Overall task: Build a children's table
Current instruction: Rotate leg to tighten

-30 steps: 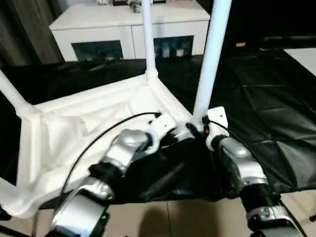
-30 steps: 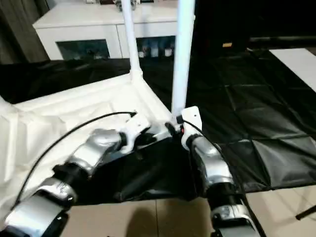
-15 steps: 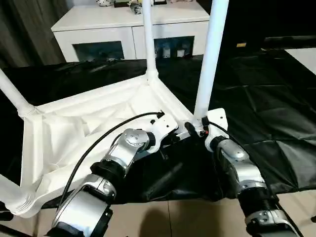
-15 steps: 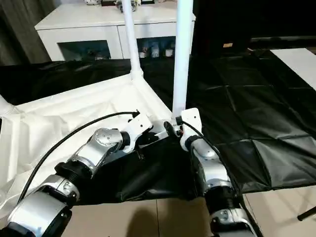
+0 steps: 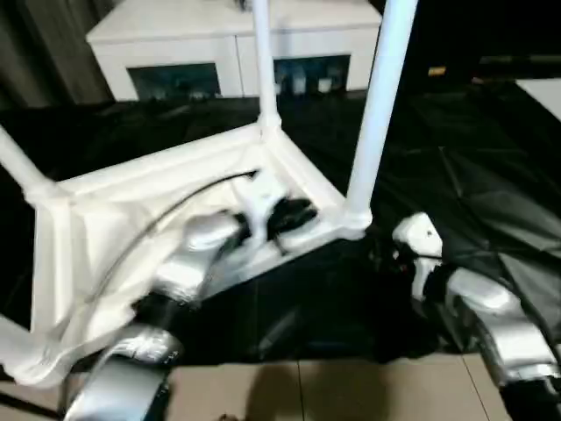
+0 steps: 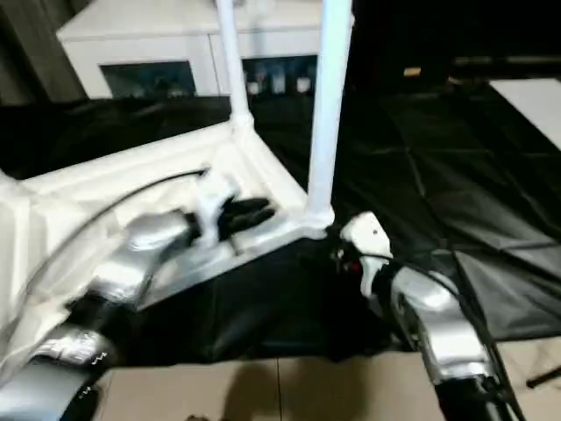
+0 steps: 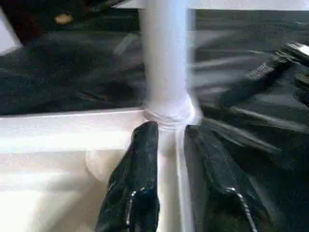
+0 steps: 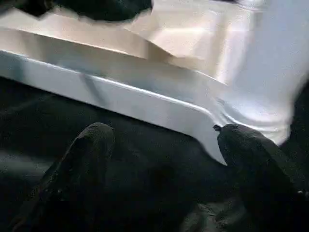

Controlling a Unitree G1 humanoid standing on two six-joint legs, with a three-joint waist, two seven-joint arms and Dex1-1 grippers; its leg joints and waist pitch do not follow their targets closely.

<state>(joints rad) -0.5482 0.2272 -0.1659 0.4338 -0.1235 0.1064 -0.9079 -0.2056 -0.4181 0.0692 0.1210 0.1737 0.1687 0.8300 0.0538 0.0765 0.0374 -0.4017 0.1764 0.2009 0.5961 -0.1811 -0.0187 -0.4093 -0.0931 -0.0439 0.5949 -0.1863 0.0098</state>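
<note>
The children's table [image 5: 61, 228] lies upside down on a black mat, its white legs pointing up. My left gripper [image 5: 294, 215] rests over the ribbed underside by the near-right corner. In the left wrist view its fingers [image 7: 145, 150] are slightly parted, just short of the base of the near-right leg [image 7: 166, 63], and they hold nothing. My right gripper [image 8: 161, 133] hangs open over the mat, just off the table's rim [image 8: 120, 101] and right of that leg [image 5: 377, 105]. Its two fingers are spread wide and hold nothing.
A white cabinet [image 5: 228, 44] with glass doors stands behind the table. The black mat [image 5: 473, 149] spreads out to the right and back. Bare floor [image 5: 351, 390] shows along the near edge. The far leg [image 5: 263, 61] and a left leg [image 5: 22, 167] rise from the other corners.
My left gripper has slid up onto the table's underside and its fingers have parted. My right gripper has drawn back from the near-right leg, to the right. The camera has also shifted.
</note>
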